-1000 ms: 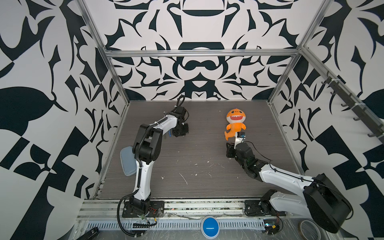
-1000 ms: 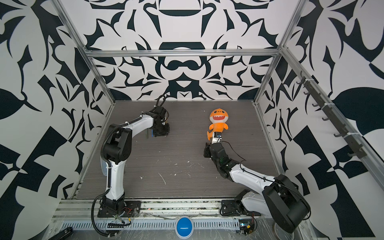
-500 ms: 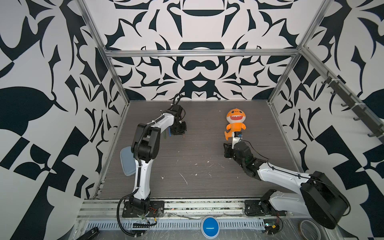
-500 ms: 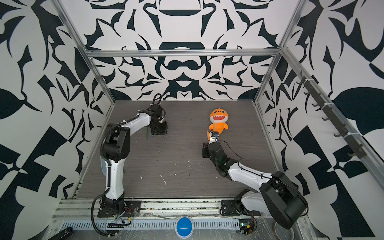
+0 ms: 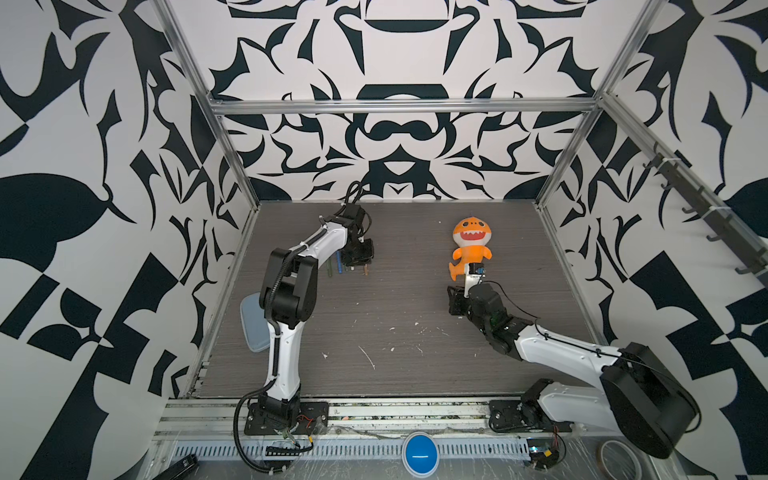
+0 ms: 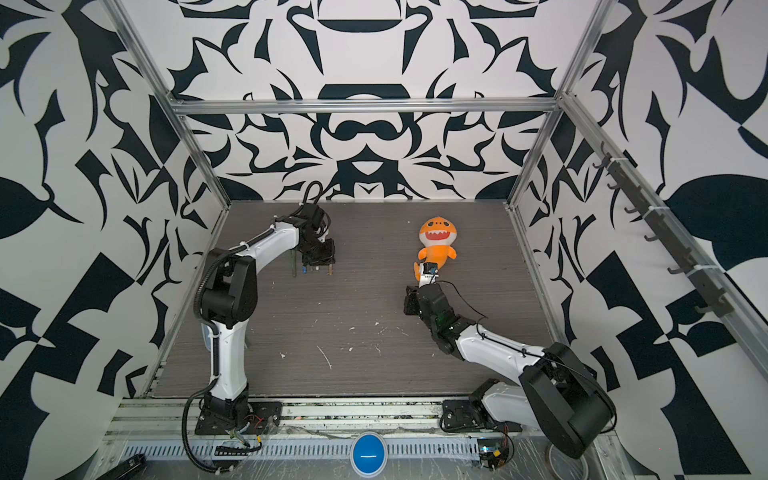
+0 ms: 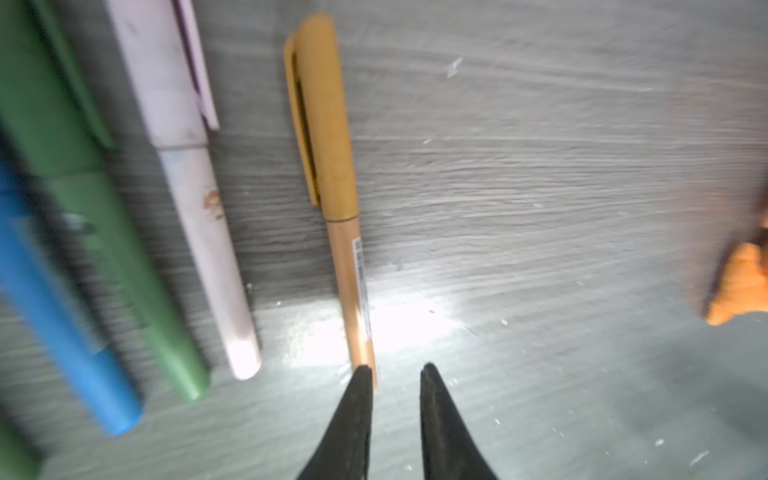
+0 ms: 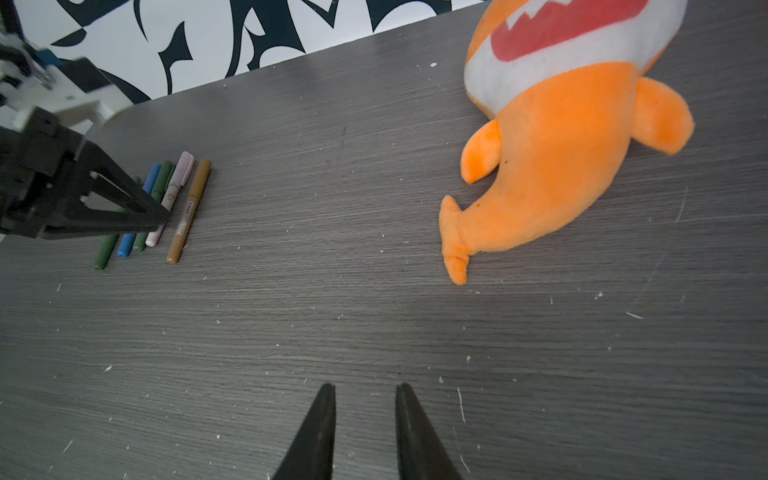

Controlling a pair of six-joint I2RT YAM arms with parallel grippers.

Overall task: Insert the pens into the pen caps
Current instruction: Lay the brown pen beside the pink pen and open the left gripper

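Pens (image 8: 174, 187) lie in a tight row at the far left of the bench (image 8: 374, 291). Five of them, parallel: dark green, blue, green, pale pink, then the orange-brown pen (image 7: 349, 270) slightly apart at the end. Those I can see closely are capped: mustard cap (image 7: 322, 120) is seated flush on the orange-brown barrel, pink cap (image 7: 158, 75) likewise on its pen. My read: capping looks done, and the row is the tidy drop-off spot, kept well clear of the plush shark (image 8: 561, 145).

Left gripper (image 7: 392, 370) sits low at the butt end of the orange-brown pen, jaws a narrow gap apart, nothing between them. One fingertip (image 7: 361, 386) is right at the barrel end; touching or just beside, can't tell through the blur.

Right gripper (image 8: 365, 388) hangs over bare bench near the shark's tail, well apart from the pens, jaws slightly parted, empty.
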